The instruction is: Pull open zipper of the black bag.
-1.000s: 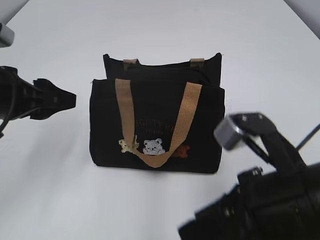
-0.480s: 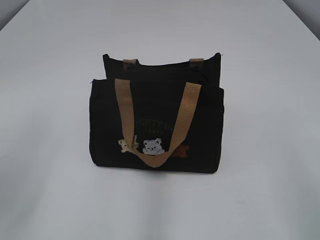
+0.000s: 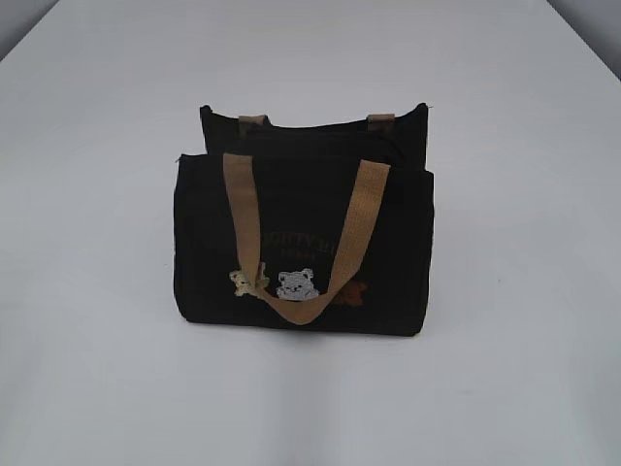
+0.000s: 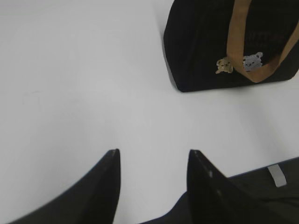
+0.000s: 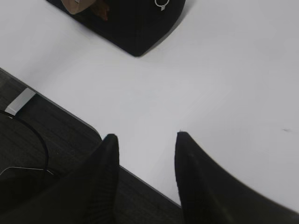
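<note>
The black bag point(image 3: 303, 238) stands upright at the centre of the exterior frame on the white table point(image 3: 97, 388), its front panel facing the camera. A tan strap point(image 3: 247, 223) loops down over that panel, its bottom bend hanging low beside the small bear patches point(image 3: 296, 284); faint lettering sits just above them. The stubs of a second tan strap point(image 3: 254, 120) show at the rear edge of the bag's top. Neither of my arms appears in this frame.

Left wrist view: my left gripper point(image 4: 153, 161) occupies the lower middle of the frame, its two dark fingers point(image 4: 105, 186) parted with bare table between them and nothing held. The bag lies in the upper right corner, well apart from my fingertips.

Right wrist view: my right gripper point(image 5: 145, 144) sits at the lower centre, jaws likewise parted around empty space, poised above the table's near edge point(image 5: 70, 114). A corner of the bag fills the top of the frame, and the zipper's round silver ring point(image 5: 162, 4) shows at the upper edge, well apart from my fingers.
</note>
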`<state>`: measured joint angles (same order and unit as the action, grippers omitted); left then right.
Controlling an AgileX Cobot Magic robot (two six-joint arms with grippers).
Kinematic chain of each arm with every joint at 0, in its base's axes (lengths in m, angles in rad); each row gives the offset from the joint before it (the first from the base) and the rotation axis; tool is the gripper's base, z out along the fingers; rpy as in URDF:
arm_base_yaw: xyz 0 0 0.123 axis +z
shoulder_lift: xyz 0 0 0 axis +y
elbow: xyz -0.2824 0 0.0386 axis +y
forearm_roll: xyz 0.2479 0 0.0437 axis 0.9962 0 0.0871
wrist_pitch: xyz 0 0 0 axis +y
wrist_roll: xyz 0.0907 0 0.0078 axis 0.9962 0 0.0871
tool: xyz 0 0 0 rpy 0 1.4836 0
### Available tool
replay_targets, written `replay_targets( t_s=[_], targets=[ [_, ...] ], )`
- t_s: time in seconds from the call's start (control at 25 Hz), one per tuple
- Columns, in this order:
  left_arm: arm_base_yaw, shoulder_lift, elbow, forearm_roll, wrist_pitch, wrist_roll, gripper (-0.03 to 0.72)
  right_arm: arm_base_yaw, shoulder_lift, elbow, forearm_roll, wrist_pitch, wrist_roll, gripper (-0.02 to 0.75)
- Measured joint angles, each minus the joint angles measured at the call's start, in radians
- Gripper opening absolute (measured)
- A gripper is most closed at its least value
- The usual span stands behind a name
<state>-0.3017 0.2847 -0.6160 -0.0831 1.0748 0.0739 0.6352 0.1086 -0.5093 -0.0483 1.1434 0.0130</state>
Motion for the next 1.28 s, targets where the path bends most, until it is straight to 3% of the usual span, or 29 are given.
replay_targets(
  t_s=[0.28, 1.12, 1.2, 1.28],
  targets=[
    [0.0, -0.283, 0.078, 0.02, 0.007, 0.0, 0.352, 0.0, -0.017, 0.022, 0.032, -0.036, -0.022, 0.319],
    [-0.001, -0.294, 0.088, 0.002, -0.012, 0.013, 0.298, -0.003, -0.116, 0.024, 0.035, -0.041, -0.026, 0.309],
    [0.001, -0.294, 0.088, 0.001, -0.012, 0.013, 0.298, -0.027, -0.116, 0.024, 0.038, -0.041, -0.026, 0.309],
    [0.035, -0.294, 0.088, 0.002, -0.012, 0.013, 0.298, -0.133, -0.116, 0.024, 0.042, -0.042, -0.026, 0.309]
  ],
)
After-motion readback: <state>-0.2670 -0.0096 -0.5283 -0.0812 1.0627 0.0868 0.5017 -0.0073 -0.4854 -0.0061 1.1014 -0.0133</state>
